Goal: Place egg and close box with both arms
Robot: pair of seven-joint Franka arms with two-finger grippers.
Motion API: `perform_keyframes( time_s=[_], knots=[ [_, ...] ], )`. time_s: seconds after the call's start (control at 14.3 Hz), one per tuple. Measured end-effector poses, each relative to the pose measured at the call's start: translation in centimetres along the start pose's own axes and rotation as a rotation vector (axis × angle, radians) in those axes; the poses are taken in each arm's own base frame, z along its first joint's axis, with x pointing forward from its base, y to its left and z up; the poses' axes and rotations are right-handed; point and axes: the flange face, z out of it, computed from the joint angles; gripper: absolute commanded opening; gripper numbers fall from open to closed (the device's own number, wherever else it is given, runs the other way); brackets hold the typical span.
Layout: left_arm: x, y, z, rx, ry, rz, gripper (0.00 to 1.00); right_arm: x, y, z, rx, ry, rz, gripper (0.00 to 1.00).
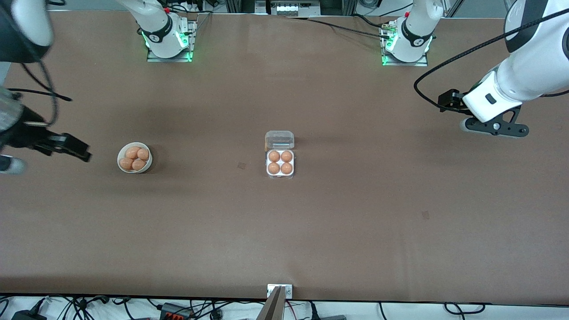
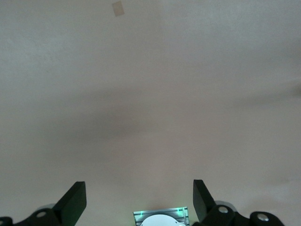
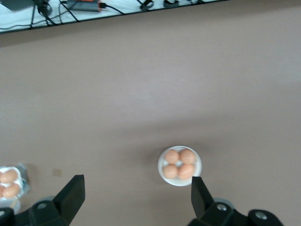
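Observation:
The clear box stands mid-table with its lid open and upright. Each of its round cells holds an orange-brown egg. My right gripper is open and empty at the right arm's end of the table, beside the white bowl. In the right wrist view my right gripper is open, with the bowl by one finger and the box at the picture's edge. My left gripper hangs at the left arm's end of the table. In the left wrist view it is open over bare table.
The bowl holds several more eggs. The arm bases stand on lit plates along the table's back edge. A metal bracket and cables sit at the front edge. Small tape marks lie on the brown table.

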Motion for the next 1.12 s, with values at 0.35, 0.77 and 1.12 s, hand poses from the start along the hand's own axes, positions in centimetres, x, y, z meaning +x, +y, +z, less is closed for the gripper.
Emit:
perform_keyframes(
  time_s=[0.35, 0.77, 1.12],
  knots=[
    [2.2, -0.5, -0.5, -0.009, -0.033, -0.003, 0.07, -1.4, 4.2, -0.3, -0.005, -0.048, -0.088, 1.00],
    [1.2, 4.7, 0.5, -0.061, -0.144, 0.079, 0.01, -6.6, 4.6, 1.5, -0.018, -0.039, -0.097, 1.00],
    [0.8, 12.6, 2.6, -0.155, -0.196, 0.041, 0.01, -7.5, 4.7, 0.4, -0.017, -0.021, -0.098, 1.00]
  ],
)
